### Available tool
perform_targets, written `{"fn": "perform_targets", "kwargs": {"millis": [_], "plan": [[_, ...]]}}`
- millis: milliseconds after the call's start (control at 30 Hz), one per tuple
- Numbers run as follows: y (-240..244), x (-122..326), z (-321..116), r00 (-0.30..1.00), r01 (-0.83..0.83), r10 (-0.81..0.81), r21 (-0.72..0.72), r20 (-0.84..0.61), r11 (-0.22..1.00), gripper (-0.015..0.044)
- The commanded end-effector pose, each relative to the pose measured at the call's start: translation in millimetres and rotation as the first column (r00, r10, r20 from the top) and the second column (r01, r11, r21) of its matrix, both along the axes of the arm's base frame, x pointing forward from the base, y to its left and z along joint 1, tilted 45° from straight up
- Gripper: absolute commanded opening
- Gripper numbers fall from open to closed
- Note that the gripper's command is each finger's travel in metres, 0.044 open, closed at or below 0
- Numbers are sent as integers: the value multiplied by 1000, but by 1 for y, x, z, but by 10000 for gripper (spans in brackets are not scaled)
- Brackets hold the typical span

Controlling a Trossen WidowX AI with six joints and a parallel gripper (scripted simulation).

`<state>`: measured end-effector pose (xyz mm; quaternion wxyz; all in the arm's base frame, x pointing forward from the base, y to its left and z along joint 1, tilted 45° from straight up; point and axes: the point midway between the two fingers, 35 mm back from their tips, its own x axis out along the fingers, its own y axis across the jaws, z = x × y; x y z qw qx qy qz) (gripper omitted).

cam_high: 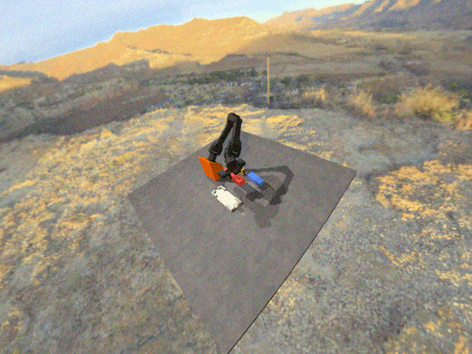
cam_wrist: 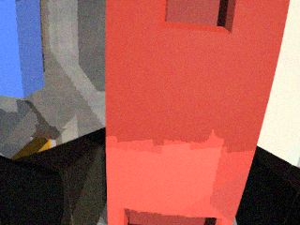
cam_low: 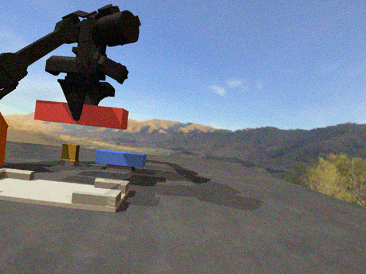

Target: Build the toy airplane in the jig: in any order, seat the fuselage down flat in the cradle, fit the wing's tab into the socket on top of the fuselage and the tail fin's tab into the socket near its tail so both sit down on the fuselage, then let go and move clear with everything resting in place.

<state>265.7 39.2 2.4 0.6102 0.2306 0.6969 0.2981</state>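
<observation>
So the gripper (cam_high: 231,173) (cam_low: 84,113) (cam_wrist: 174,138) has the red fuselage (cam_high: 238,179) (cam_low: 103,116) (cam_wrist: 187,89) pinched up in the air. 1 blue block (cam_high: 255,178) (cam_low: 121,158) (cam_wrist: 21,52) and 1 yellow piece (cam_high: 242,172) (cam_low: 70,152) (cam_wrist: 35,148) sit lower down.

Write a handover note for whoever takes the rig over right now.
Pincer: shut on the long red socketed block, apparently the fuselage, held up in the air.
Cream rectangular jig with raised corner blocks: no part in its cradle.
Long blue block, likely the wing, and small yellow block, likely the fin: beyond the jig in the exterior view.
Done: red block lifted.
Left: seat it, fit both others, release, move clear.
</observation>
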Motion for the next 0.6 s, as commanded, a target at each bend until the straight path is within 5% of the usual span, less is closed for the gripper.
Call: {"fn": "perform_targets", "kwargs": {"millis": [0, 567], "plan": [[-7, 5, -11, 1000, -12, 12, -5, 23, 1000, 0], [-26, 9, -62, 995, -65, 65, 3, 75, 998, 0]]}}
